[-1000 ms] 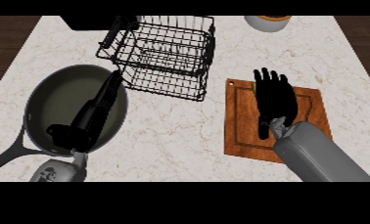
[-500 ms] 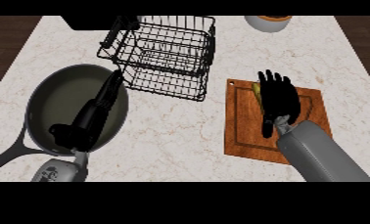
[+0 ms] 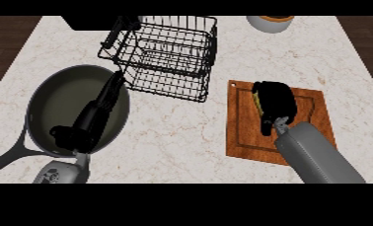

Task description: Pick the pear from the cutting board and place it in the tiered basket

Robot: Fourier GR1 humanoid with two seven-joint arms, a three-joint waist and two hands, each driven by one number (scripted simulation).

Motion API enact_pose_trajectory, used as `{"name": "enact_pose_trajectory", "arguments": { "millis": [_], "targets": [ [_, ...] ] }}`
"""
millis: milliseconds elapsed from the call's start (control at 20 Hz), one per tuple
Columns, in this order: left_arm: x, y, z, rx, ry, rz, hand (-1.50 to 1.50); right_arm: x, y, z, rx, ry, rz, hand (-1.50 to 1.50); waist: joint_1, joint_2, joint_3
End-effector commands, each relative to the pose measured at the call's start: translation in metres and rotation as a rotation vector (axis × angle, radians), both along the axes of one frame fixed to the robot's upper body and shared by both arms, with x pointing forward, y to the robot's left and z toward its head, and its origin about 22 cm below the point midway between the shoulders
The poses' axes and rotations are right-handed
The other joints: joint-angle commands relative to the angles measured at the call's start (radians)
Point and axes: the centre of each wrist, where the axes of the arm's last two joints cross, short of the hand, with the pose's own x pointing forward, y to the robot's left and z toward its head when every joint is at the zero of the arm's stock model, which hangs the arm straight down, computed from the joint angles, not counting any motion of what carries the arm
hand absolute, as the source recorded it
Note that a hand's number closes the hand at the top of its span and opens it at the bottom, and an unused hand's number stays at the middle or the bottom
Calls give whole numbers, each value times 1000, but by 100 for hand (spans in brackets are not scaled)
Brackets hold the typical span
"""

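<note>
Pear [image 3: 257,102]: on cutting board [image 3: 244,136], mostly hidden under right hand [image 3: 275,101], whose fingers curl round it; grasp step in hand; next, lift and carry left to tiered basket [image 3: 169,55].

A pale marble-patterned counter [image 3: 182,136] carries a reddish-brown wooden cutting board [image 3: 244,131] on the right, a black wire tiered basket [image 3: 171,55] far centre, and a dark grey pan [image 3: 69,96] left. A yellow-green pear [image 3: 257,100] edge shows beside the black right hand [image 3: 277,102].
</note>
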Motion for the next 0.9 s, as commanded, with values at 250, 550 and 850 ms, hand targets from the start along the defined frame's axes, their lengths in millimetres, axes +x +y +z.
{"name": "enact_pose_trajectory", "arguments": {
  "millis": [250, 550, 850],
  "targets": [
    [5, -3, -29, 19, 100, 37, 0, 6, 1, 0, 41, -77, 81, 150, -8, 15, -11],
    [10, -12, -13, 12, 93, 7, 0, 2, -1, -9, 58, -119, 35, 150, -9, 14, -11],
    [-15, 9, -21, 9, 101, 41, 0, -25, -59, 29, 133, -103, -154, 150, -25, 7, -12]
  ]
}}
